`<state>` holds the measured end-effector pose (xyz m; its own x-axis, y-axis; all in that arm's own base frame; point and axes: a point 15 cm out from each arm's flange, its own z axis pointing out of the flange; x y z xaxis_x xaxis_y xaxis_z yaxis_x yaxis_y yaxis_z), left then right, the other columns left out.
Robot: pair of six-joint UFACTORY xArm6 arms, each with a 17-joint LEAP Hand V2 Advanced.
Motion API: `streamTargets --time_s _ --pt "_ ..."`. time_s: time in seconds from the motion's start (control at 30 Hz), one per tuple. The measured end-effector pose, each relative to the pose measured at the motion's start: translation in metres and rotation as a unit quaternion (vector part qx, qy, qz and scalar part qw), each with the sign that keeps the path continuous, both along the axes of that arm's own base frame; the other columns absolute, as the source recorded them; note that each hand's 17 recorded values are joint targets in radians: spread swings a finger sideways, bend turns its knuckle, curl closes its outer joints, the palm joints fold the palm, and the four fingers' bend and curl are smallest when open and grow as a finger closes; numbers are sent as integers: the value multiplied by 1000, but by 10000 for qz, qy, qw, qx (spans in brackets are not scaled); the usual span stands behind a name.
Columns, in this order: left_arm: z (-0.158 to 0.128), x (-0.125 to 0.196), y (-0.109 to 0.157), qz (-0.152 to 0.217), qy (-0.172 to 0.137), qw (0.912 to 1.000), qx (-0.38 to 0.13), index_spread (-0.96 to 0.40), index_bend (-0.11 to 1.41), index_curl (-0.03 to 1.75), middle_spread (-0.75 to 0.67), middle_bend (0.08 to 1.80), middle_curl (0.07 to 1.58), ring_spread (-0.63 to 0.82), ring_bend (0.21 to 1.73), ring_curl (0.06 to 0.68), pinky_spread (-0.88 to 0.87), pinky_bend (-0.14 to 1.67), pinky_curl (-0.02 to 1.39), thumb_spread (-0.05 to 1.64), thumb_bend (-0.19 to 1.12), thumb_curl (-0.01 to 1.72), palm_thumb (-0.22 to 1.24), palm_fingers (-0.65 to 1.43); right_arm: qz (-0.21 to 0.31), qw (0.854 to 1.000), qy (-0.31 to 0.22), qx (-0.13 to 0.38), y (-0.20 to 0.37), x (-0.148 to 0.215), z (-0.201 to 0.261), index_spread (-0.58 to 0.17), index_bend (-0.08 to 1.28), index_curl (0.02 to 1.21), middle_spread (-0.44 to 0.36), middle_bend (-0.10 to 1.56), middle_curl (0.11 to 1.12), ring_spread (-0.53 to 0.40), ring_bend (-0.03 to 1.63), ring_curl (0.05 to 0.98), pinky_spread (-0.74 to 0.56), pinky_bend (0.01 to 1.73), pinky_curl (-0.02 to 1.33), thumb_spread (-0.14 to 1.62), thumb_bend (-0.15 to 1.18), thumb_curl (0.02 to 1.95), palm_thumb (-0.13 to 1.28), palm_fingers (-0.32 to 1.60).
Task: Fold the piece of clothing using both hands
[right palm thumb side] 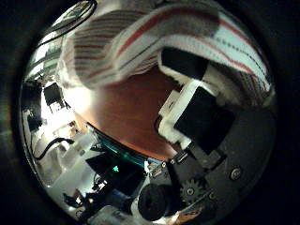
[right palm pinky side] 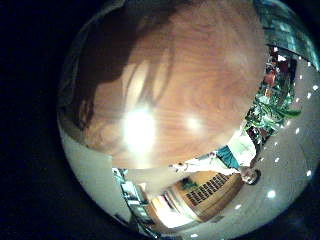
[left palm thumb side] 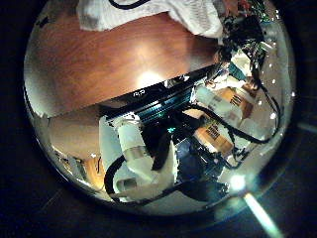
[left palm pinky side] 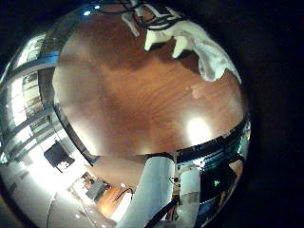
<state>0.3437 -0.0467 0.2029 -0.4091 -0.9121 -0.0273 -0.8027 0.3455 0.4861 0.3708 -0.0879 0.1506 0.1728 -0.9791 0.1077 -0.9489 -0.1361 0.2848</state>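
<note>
Left little-finger palm view looks down on the bare desk (left palm pinky side: 133,95), with the garment (left palm pinky side: 190,43) bunched at its far edge. Left thumb view shows the same cloth at the desk's rim; I cannot tell that hand's state. Right thumb view: right hand (right palm thumb side: 202,103), fingers curled, grasping the striped garment.

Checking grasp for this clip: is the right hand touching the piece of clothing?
Touching. The right thumb side palm view shows the hand's fingers running up under the striped piece of clothing, with cloth draped over their tips.
</note>
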Motion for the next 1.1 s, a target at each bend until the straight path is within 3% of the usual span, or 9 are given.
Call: streamTargets --time_s 0.5,0.83,1.1 --pt "-61 7 -35 128 -101 9991 -393 82 138 219 497 179 234 541 601 213 531 444 310 1112 -19 283 194 -56 -134 9996 -223 -84 -20 -13 53 -407 866 1016 -221 1148 908 -253 1336 719 -254 1332 719 1250 -11 470 948 1004" --pt "-67 17 -57 150 -180 9983 -532 86 138 219 490 182 245 535 607 216 527 446 312 1132 -19 283 215 -52 53 9984 -548 -133 -5 8 78 -406 849 1066 -217 1143 927 -252 1337 739 -257 1329 736 1262 -11 475 934 998" --pt "-49 16 -48 150 -267 9983 -491 89 138 219 485 183 252 536 612 217 526 445 312 1135 -19 283 223 -48 162 9945 -1016 -173 4 32 115 -408 828 1092 -219 1138 936 -251 1328 748 -261 1319 744 1263 -10 481 932 1004"
